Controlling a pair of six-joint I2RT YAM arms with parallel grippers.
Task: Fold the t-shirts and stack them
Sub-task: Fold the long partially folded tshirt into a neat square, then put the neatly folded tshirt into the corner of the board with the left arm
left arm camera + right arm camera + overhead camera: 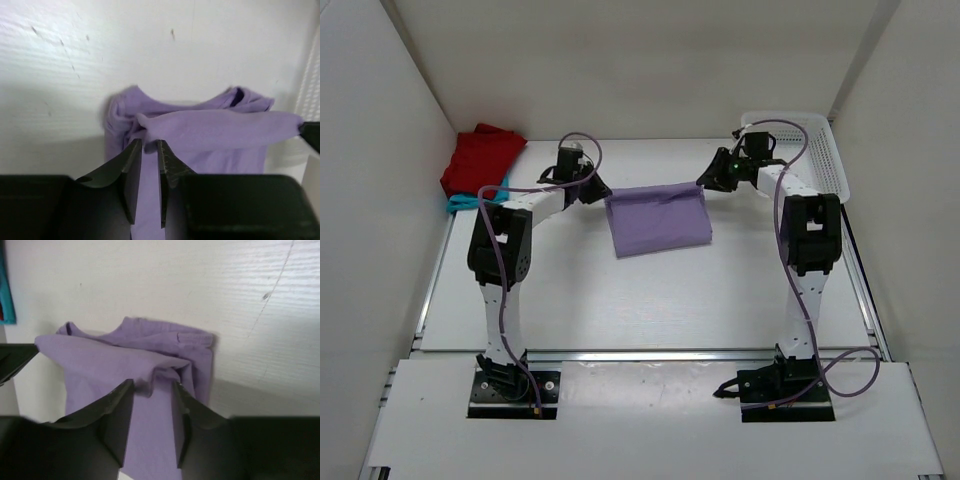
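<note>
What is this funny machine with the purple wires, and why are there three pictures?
It is a robot: two arms bolted to a white table. One picture looks down from above; the other two come from cameras on the wrists. On the table lie a folded lilac t-shirt, a red t-shirt partly covering a teal t-shirt at the far left, and a white basket far right. The left end effector and right end effector, two-finger pinchers, each have the lilac shirt's edge between slightly parted fingers; whether they grip it, I cannot tell.
</note>
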